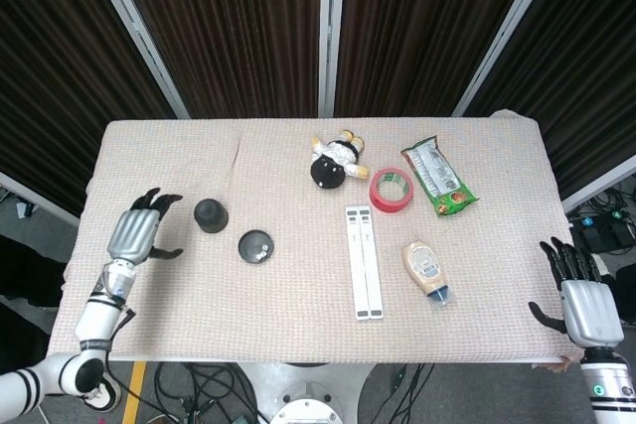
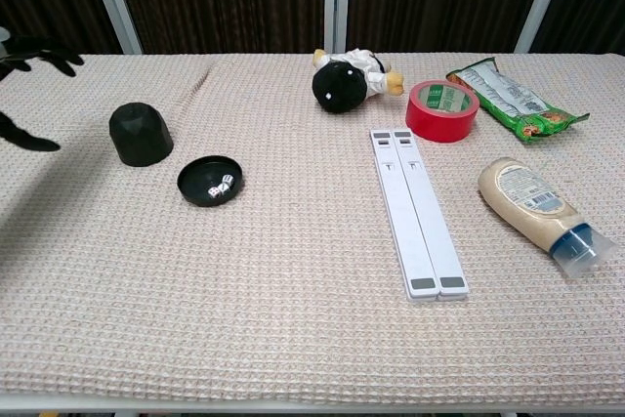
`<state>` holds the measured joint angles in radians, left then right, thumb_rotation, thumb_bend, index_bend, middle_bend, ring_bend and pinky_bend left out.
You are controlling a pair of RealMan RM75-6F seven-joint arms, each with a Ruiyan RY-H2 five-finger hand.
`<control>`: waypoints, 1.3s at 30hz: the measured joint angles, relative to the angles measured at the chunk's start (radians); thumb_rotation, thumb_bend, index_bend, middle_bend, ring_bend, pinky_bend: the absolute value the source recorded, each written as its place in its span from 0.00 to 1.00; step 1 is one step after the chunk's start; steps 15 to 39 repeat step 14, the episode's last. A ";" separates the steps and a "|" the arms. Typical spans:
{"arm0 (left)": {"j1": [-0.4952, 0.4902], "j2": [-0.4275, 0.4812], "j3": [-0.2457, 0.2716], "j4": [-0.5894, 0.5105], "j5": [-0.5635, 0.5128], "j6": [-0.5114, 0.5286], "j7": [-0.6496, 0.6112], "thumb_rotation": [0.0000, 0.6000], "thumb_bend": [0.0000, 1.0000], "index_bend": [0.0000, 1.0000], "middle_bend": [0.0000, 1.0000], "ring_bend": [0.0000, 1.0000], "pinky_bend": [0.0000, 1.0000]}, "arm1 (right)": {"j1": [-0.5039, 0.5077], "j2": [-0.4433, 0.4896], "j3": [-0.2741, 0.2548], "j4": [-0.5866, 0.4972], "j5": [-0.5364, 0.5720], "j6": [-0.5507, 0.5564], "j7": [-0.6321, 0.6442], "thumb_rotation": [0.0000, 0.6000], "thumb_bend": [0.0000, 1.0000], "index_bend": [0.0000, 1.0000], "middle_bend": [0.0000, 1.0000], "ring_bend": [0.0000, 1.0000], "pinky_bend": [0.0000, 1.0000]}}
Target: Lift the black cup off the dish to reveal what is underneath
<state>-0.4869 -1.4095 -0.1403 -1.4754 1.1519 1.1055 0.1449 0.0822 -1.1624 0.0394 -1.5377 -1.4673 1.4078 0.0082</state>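
Nearest the robot, its right hand (image 1: 586, 305) hangs off the front right corner of the table (image 1: 199, 325), fingers spread and holding nothing. On the other side the left hand (image 1: 137, 234) hovers over the table's left edge, fingers splayed apart and empty, well clear of the black cup (image 1: 210, 214). On the cloth, a pair of long white strips (image 2: 416, 224) lies side by side near the middle, and a squeeze bottle (image 2: 540, 210) lies on its side to the right of them. The black dish (image 2: 210, 181) sits open, with small white dice (image 2: 219, 186) showing inside it. The black cup stands mouth down on the cloth just beside the dish, up and to the left of it, not touching. Farther back are a red tape roll (image 2: 442, 110), a green snack packet (image 2: 503, 97) and a plush toy (image 2: 349, 79) lying on its side.
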 measured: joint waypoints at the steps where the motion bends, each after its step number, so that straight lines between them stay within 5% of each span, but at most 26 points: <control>1: 0.015 0.005 0.013 -0.013 0.000 0.026 0.036 1.00 0.01 0.17 0.17 0.05 0.13 | 0.000 0.000 -0.002 0.000 -0.005 0.001 0.008 1.00 0.13 0.00 0.00 0.00 0.00; 6: 0.111 0.021 0.079 -0.063 0.028 0.196 0.155 1.00 0.00 0.17 0.17 0.05 0.13 | -0.005 -0.002 -0.015 -0.002 -0.036 0.016 0.017 1.00 0.13 0.00 0.00 0.00 0.00; 14: 0.276 0.022 0.146 -0.073 0.118 0.425 0.162 1.00 0.00 0.17 0.17 0.05 0.13 | -0.024 -0.001 -0.041 -0.005 -0.083 0.050 0.006 1.00 0.13 0.00 0.00 0.00 0.00; 39: 0.276 0.022 0.146 -0.073 0.118 0.425 0.162 1.00 0.00 0.17 0.17 0.05 0.13 | -0.024 -0.001 -0.041 -0.005 -0.083 0.050 0.006 1.00 0.13 0.00 0.00 0.00 0.00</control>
